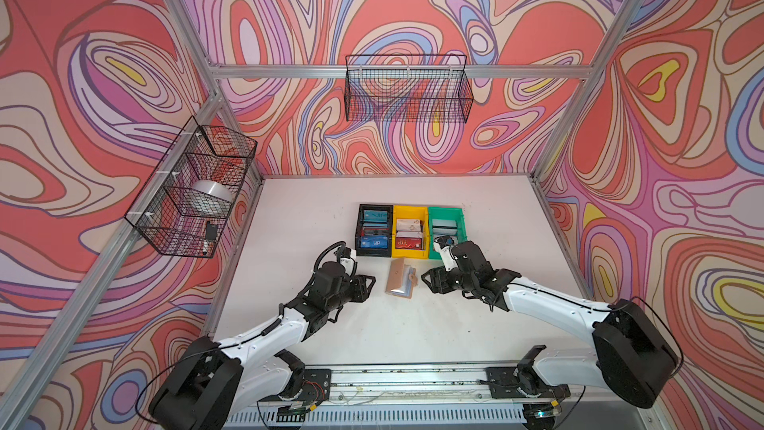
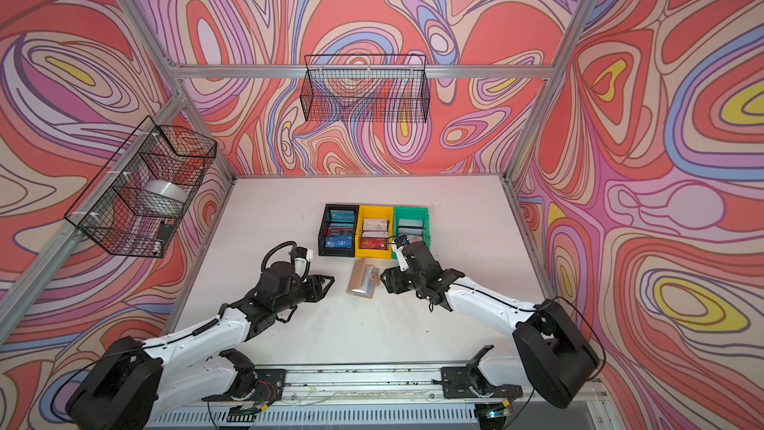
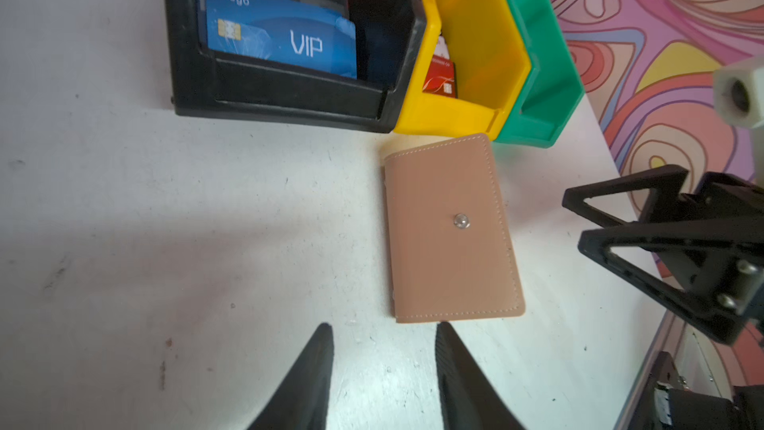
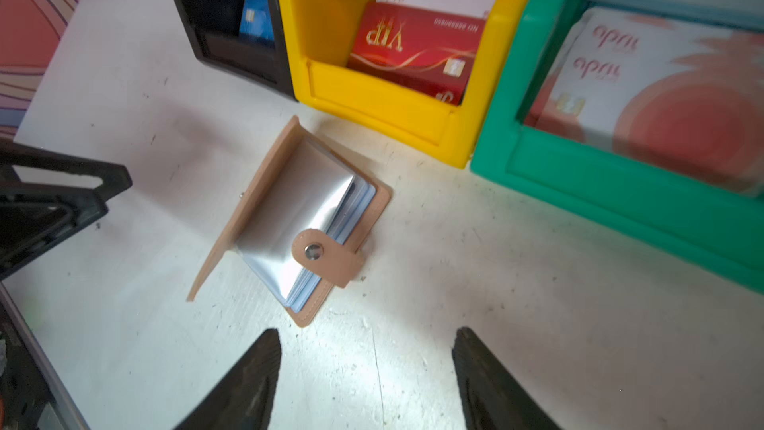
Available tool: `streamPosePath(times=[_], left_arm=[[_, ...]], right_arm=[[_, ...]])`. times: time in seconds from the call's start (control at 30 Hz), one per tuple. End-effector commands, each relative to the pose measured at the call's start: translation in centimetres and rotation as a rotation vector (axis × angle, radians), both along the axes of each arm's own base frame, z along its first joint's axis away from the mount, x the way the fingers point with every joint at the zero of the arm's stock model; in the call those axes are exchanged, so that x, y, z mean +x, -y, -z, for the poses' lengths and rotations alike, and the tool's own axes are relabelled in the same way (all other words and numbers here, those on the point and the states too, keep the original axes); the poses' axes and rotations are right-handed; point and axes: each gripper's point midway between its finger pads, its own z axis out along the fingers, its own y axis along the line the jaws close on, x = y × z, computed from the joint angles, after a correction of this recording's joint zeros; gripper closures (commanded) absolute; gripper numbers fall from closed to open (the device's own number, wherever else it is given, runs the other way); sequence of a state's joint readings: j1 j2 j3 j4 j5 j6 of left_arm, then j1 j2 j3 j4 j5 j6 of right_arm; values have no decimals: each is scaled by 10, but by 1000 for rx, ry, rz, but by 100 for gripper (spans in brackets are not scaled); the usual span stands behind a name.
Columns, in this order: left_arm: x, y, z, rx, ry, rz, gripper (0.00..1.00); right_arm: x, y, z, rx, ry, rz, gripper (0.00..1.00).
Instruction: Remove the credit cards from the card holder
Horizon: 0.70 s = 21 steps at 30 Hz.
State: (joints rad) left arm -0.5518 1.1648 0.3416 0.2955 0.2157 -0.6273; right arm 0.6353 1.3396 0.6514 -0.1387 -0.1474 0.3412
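Bright, even overhead light; straight frame rails bow at the edges of both top views.
Soft shadows pool on the white bench; glare silvers the pages of the card holder; the green bin and right fingers blur.

A robotics lab test cell: silver aluminium-profile frame, swirl-printed pink wall panels, black wire-mesh baskets, two white-and-black robot arms mounted at a white counter.

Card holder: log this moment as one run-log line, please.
card holder: on table, cover ajar, unsnapped | left gripper: open, empty, clear of it | right gripper: open, empty, clear of it
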Motion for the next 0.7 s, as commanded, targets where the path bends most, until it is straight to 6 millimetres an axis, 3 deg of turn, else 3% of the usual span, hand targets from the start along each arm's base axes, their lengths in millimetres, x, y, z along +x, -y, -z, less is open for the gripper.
streamPosePath(times=[0.0,0.13,0.33,0.67], left_arm=[[23,21,-14,-42,30,-9,68],[40,45,-10,-79,12,16,82],[65,72,-22,-142,24,46,86],[60,88,4,-159,-30,70,87]], right_arm=[[-3,-13,0,-10,-15,-41,32],[-1,-16,3,-30,-13,-46,33],[1,-22,8,-64,-10,-61,33],[12,-27,21,-114,-20,-35,34]])
